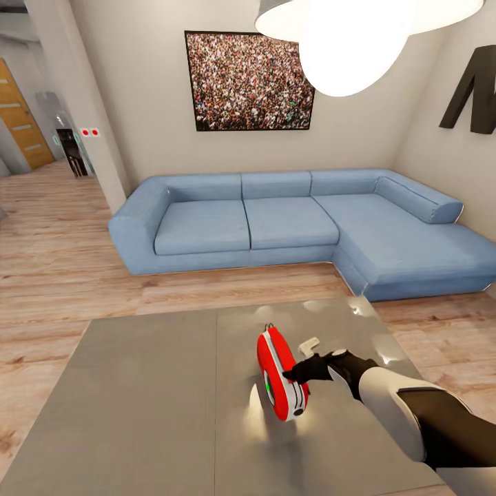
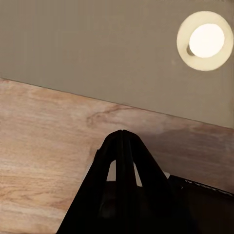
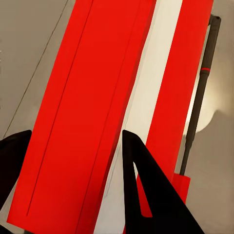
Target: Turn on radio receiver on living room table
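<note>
The red radio receiver (image 1: 275, 372) stands on edge on the glossy grey table (image 1: 145, 393), right of the table's seam, with a small green spot on its face. My right gripper (image 1: 295, 373) reaches in from the right and touches its white side band. In the right wrist view the radio receiver (image 3: 97, 97) is very close, with its thin handle (image 3: 200, 92) alongside. There my right gripper (image 3: 75, 134) is open, its dark fingers (image 3: 141, 185) spread across the red body. My left gripper (image 2: 122, 132) is shut on nothing, over the wood floor by the table's edge (image 2: 97, 53).
A blue L-shaped sofa (image 1: 275, 220) stands behind the table, below a crowd picture (image 1: 248, 79) on the white wall. A big pendant lamp (image 1: 344, 34) hangs overhead, and its reflection (image 2: 204, 41) shines on the table top. Light wood floor (image 1: 55, 262) surrounds the table.
</note>
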